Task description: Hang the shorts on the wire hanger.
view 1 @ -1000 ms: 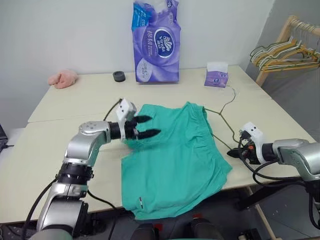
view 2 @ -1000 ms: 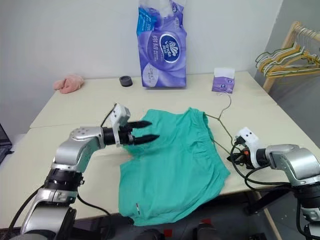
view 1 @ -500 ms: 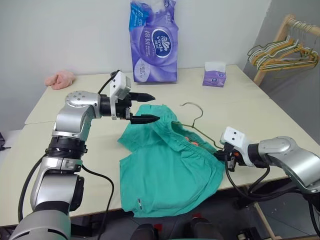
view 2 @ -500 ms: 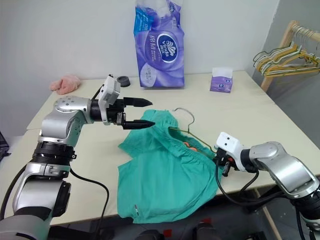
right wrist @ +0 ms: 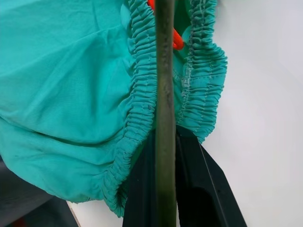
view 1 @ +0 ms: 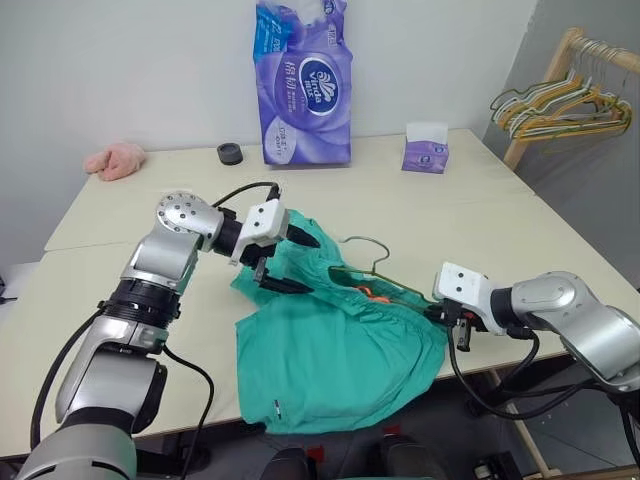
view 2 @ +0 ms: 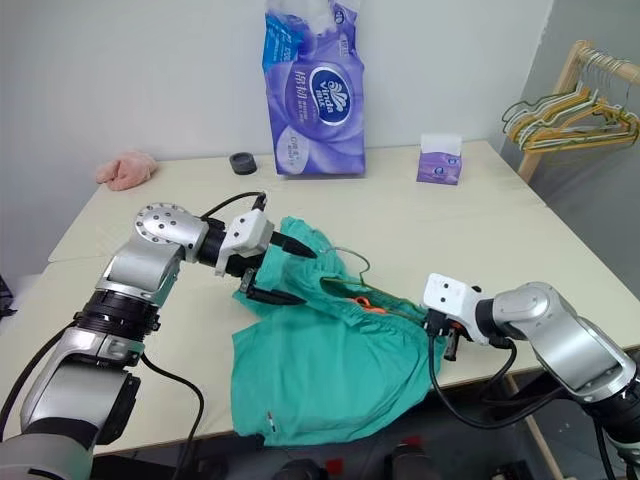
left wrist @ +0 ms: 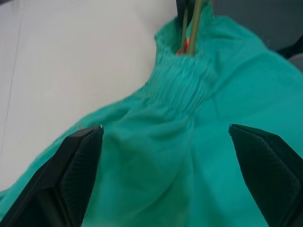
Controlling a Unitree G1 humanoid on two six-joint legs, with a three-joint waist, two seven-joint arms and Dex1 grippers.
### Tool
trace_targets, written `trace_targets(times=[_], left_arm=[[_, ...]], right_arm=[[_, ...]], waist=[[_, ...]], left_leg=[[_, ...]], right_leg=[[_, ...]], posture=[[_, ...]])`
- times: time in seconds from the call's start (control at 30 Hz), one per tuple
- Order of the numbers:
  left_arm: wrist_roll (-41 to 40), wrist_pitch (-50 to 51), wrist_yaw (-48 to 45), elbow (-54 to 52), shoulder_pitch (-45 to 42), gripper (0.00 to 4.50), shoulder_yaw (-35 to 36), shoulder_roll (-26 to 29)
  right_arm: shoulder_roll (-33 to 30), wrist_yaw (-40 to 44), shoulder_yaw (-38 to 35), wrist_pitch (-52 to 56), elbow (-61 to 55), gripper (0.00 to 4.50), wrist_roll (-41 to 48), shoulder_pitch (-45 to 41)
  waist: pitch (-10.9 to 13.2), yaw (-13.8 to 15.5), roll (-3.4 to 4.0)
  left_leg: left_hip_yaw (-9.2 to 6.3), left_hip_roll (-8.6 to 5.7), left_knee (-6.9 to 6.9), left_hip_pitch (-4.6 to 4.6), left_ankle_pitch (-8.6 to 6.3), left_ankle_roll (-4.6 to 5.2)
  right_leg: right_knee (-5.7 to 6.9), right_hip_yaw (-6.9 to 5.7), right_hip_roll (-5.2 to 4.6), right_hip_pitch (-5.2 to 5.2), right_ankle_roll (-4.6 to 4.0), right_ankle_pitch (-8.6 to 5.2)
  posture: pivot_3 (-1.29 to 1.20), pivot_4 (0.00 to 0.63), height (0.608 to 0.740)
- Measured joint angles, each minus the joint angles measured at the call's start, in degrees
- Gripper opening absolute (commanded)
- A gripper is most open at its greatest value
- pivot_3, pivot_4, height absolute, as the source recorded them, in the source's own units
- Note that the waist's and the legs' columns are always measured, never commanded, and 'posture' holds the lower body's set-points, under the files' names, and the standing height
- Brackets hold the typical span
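Shorts lie crumpled on the desk, soft, light and limp (they sag wherever unsupported). At their left corner my left gripper hovers with jaws wide. I judge the gathered waistband the firmest hold. The wire hanger runs into that waistband; on the right, my right gripper is clamped on its wire.
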Motion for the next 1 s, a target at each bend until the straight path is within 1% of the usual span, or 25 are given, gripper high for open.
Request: trace_targets(times=[0.23, 0.3, 0.37, 0.53, 0.7, 0.73, 0.77, 0.93, 1.0], left_arm=[[1.74, -3.51, -0.06, 3.21, 2.11, 4.49, -0.84, -1.81], [1.94, -4.36, 0.09, 4.56, 2.08, 4.12, -0.84, -2.37], [2.35, -4.77, 0.17, 6.07, 2.12, 3.63, -0.84, -3.28], [2.72, -4.74, 0.18, 6.95, 2.15, 2.1, -0.63, -4.17], [2.71, -3.7, -0.02, 6.9, 2.25, 0.46, -0.06, -4.66], [2.71, -3.69, -0.3, 6.75, 2.41, 0.19, -0.1, -4.76], [2.72, -3.66, -0.62, 6.74, 2.56, 0.04, -0.13, -5.0], [2.77, -3.67, -0.98, 5.7, 2.82, 0.04, -0.19, -5.9], [2.95, -3.76, -0.97, 5.7, 3.02, 0.0, -0.2, -6.04]], right_arm=[[0.29, 0.9, -0.03, 0.72, -2.14, 0.0, 0.18, -0.77], [0.39, 0.93, -0.03, 0.94, -2.47, 0.0, 0.25, -1.09], [0.44, 0.99, -0.04, 1.35, -2.61, 0.0, 0.22, -1.23], [0.2, 1.2, -0.04, 1.6, -2.61, 0.0, 0.02, -1.23], [0.06, 1.33, -0.08, 1.5, -2.67, 0.0, -0.08, -1.2], [0.04, 1.28, -0.29, 1.46, -2.67, 0.0, -0.3, -1.2], [-0.06, 1.24, -0.5, 1.07, -2.68, 0.0, -0.67, -1.2], [-2.09, 2.43, -1.12, -3.22, -2.96, 0.0, -2.46, 0.17], [-2.75, 2.6, -1.35, -4.89, -3.01, 0.53, -3.21, 0.97]], waist=[[0.0, -0.03, 0.0], [-0.01, 0.02, 0.0], [-0.02, 0.04, -0.01], [-0.02, -0.04, -0.01], [-0.02, -0.05, -0.01], [-0.02, -0.05, 0.0], [-0.02, -0.05, -0.01], [-0.02, -0.02, -0.01], [-0.02, -0.07, -0.01]], left_leg=[[-0.01, 0.0, 0.0, -0.01, 0.0, 0.0], [-0.01, 0.0, 0.01, -0.01, 0.0, 0.0], [-0.01, 0.0, 0.02, -0.02, 0.0, 0.0], [-0.01, 0.0, 0.01, -0.01, 0.0, 0.0], [-0.01, 0.0, 0.01, -0.01, 0.0, 0.0], [0.0, 0.0, 0.02, -0.01, 0.0, 0.0], [0.0, 0.0, 0.01, -0.01, 0.0, 0.0], [-0.01, 0.0, 0.02, -0.02, 0.0, 0.0], [0.01, 0.0, 0.02, -0.02, 0.0, 0.0]], right_leg=[[0.01, -0.01, 0.0, -0.01, 0.0, 0.0], [0.01, -0.01, -0.01, 0.0, 0.0, 0.0], [0.0, -0.01, -0.01, 0.0, 0.0, 0.01], [0.02, -0.01, -0.01, -0.01, 0.0, 0.01], [0.02, -0.01, -0.01, -0.01, 0.0, 0.01], [0.02, 0.0, -0.01, -0.01, 0.0, 0.01], [0.02, -0.01, -0.01, -0.01, 0.0, 0.01], [0.01, -0.01, -0.01, -0.01, 0.0, 0.01], [0.02, 0.0, -0.01, -0.01, 0.0, 0.01]], posture=[[-0.14, 0.034, 0.74], [-0.14, 0.034, 0.74], [-0.14, 0.031, 0.74], [-0.14, 0.032, 0.74], [-0.15, 0.034, 0.74], [-0.15, 0.036, 0.74], [-0.15, 0.036, 0.74], [-0.16, 0.039, 0.74], [-0.16, 0.039, 0.74]])
